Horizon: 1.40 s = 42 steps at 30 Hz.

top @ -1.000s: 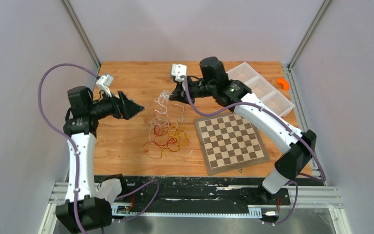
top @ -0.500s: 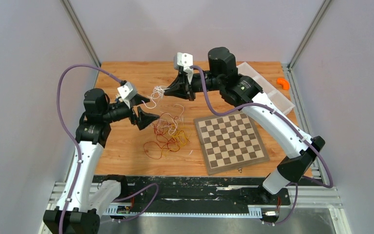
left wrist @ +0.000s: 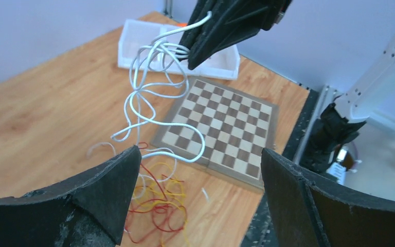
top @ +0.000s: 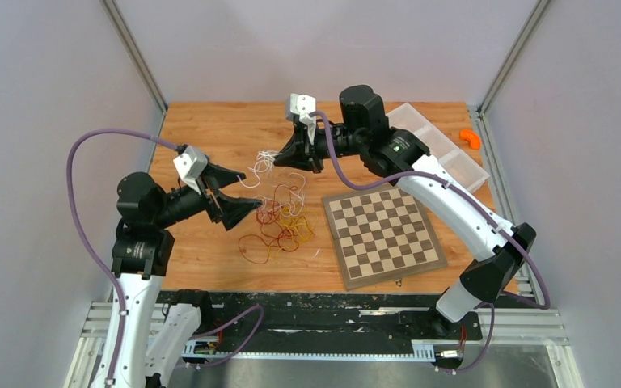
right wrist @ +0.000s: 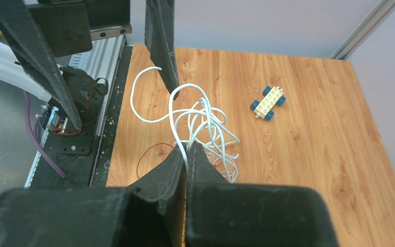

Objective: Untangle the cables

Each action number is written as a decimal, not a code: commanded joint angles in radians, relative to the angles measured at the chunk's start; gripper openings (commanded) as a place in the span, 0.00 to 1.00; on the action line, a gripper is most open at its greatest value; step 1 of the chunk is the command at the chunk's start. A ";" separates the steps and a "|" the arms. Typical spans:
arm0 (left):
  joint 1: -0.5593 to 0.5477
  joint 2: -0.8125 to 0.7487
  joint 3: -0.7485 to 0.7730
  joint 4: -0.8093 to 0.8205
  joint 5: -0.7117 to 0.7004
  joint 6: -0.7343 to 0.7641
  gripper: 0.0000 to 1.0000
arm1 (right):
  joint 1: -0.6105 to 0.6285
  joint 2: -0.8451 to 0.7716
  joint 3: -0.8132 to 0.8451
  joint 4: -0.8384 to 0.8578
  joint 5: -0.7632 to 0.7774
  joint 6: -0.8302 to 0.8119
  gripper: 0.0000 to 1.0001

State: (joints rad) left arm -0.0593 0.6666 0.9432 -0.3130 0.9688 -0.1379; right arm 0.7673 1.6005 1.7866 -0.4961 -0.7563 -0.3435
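Observation:
My right gripper (right wrist: 187, 146) is shut on a bundle of white cables (right wrist: 205, 123) and holds it up over the back middle of the table (top: 202, 129). The white loops (left wrist: 149, 98) hang from its tip (left wrist: 195, 59) down to a tangle of red and yellow-orange cables (top: 279, 226) lying on the wood. My left gripper (top: 247, 194) stands open just left of the hanging white strands, nothing between its fingers (left wrist: 108, 180). In the left wrist view the red and yellow tangle (left wrist: 154, 211) lies below the open jaws.
A chessboard (top: 382, 234) lies right of the tangle. A clear compartment tray (top: 433, 145) stands at the back right, with an orange piece (top: 471, 139) beyond it. A small white toy car (right wrist: 268, 102) with blue wheels shows in the right wrist view.
The left gripper swung in from the left toward the hanging white cables. The right gripper lifted the white bundle.

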 commanded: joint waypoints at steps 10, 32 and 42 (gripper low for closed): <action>0.041 0.106 -0.052 0.225 -0.054 -0.481 0.08 | -0.045 -0.052 -0.089 0.060 -0.039 0.094 0.00; 0.672 0.433 -0.035 -0.145 -0.522 0.132 0.00 | -0.615 -0.276 -0.284 0.058 -0.278 0.233 0.00; 0.730 0.502 -0.047 -0.091 -0.789 0.259 0.00 | -0.663 -0.273 -0.275 0.058 -0.310 0.233 0.00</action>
State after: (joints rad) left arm 0.6079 1.1332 0.8864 -0.4755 0.3786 0.0071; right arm 0.1524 1.3594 1.4853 -0.4751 -1.0401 -0.1127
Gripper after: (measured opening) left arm 0.009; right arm 0.007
